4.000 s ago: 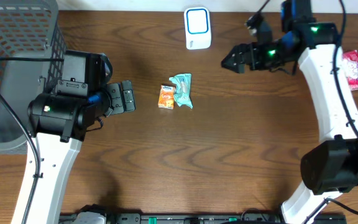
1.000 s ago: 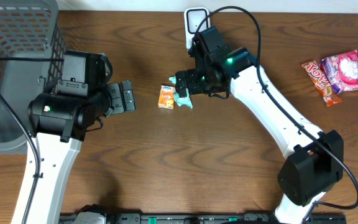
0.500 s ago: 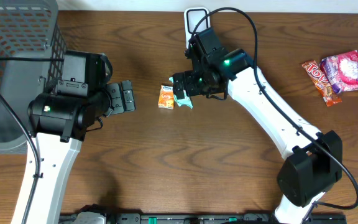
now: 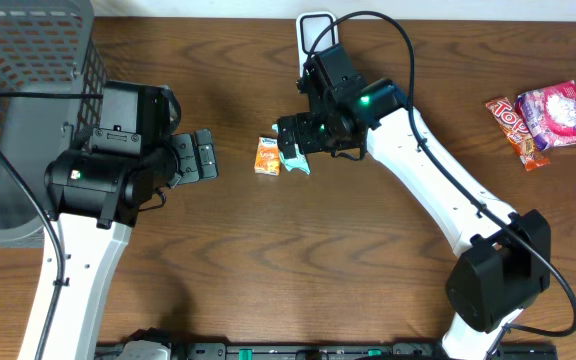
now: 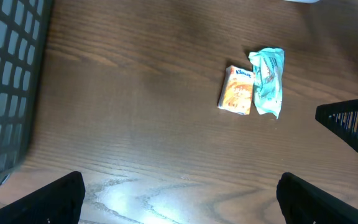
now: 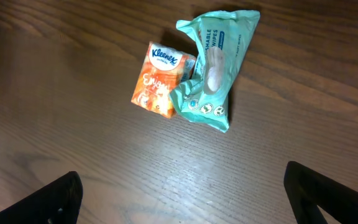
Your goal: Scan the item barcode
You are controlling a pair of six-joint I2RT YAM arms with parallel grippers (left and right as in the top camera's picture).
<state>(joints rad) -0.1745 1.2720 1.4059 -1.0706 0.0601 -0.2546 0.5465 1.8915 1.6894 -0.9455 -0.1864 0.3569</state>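
- The right gripper (image 4: 289,137) hangs over the middle of the brown wooden table (image 4: 268,280), its jaws spread wide and holding nothing. In the right wrist view both dark fingertips (image 6: 55,199) sit at the lower corners, with bare wood between them.
- A small orange Kleenex tissue pack (image 6: 160,79) lies flat on the table just left of that gripper.
- A crumpled teal plastic wipes packet (image 6: 213,68) lies against the right side of the tissue pack, touching it. Its lower edge overlaps the pack's corner. From overhead the gripper hides most of the packet, and only its near end shows.
- Both items rest on the wood — neither is between the fingers.
- The white barcode scanner with a blue-edged face (image 4: 309,22) stands at the far edge of the table, just beyond the right arm, which hides part of it.
- The left gripper (image 4: 206,157) sits well to the left of the two items. It points toward them and is also wide open and empty.
- A grey wire-mesh basket (image 4: 28,60) fills the far left corner.
- Far right, well apart from everything else, a red candy bar wrapper (image 4: 516,130) lies beside a pink snack bag (image 4: 560,112) — the two are touching.
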